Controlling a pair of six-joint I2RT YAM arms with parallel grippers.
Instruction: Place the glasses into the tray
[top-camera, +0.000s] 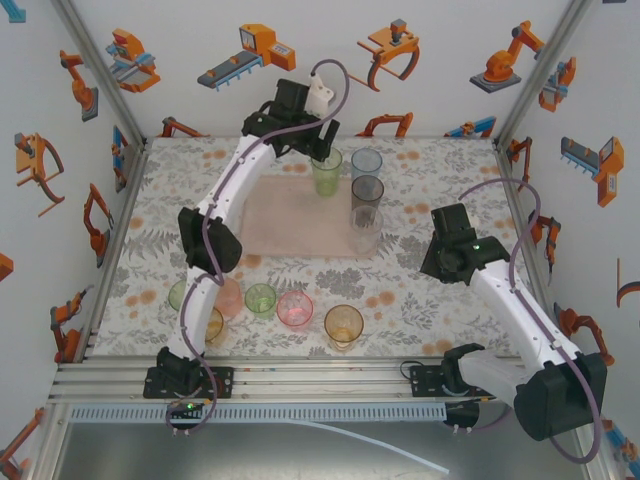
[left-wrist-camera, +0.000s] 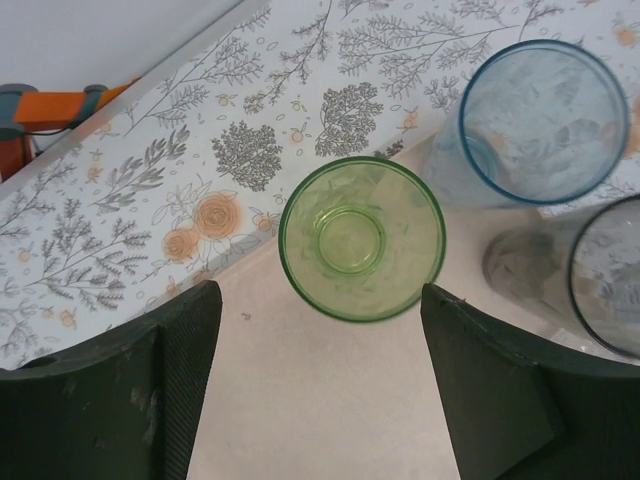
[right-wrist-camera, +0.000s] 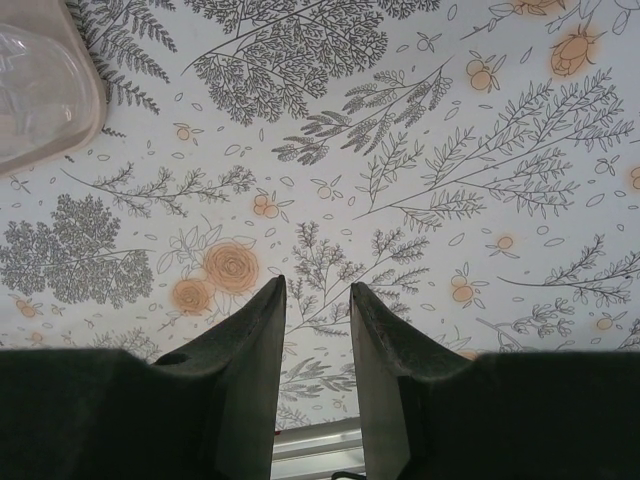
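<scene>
The pale pink tray (top-camera: 285, 220) lies mid-table. A green glass (top-camera: 326, 172) stands upright at its far edge. My left gripper (top-camera: 325, 140) hovers over it, open. In the left wrist view the green glass (left-wrist-camera: 361, 238) stands free on the tray (left-wrist-camera: 320, 400), just beyond my left gripper (left-wrist-camera: 320, 300), touching neither finger. A pale blue glass (top-camera: 366, 163), a smoky grey glass (top-camera: 367, 192) and a clear glass (top-camera: 366, 230) line the tray's right side. My right gripper (top-camera: 450, 245) is right of the tray; its jaws (right-wrist-camera: 317, 285) are slightly apart, with nothing between them.
Several glasses stand near the front edge: green (top-camera: 260, 299), pink (top-camera: 295, 307), orange (top-camera: 343, 324), another pink (top-camera: 228, 297) and two partly behind the left arm (top-camera: 212, 325). A tray corner (right-wrist-camera: 92, 105) shows in the right wrist view. Frame posts bound the table.
</scene>
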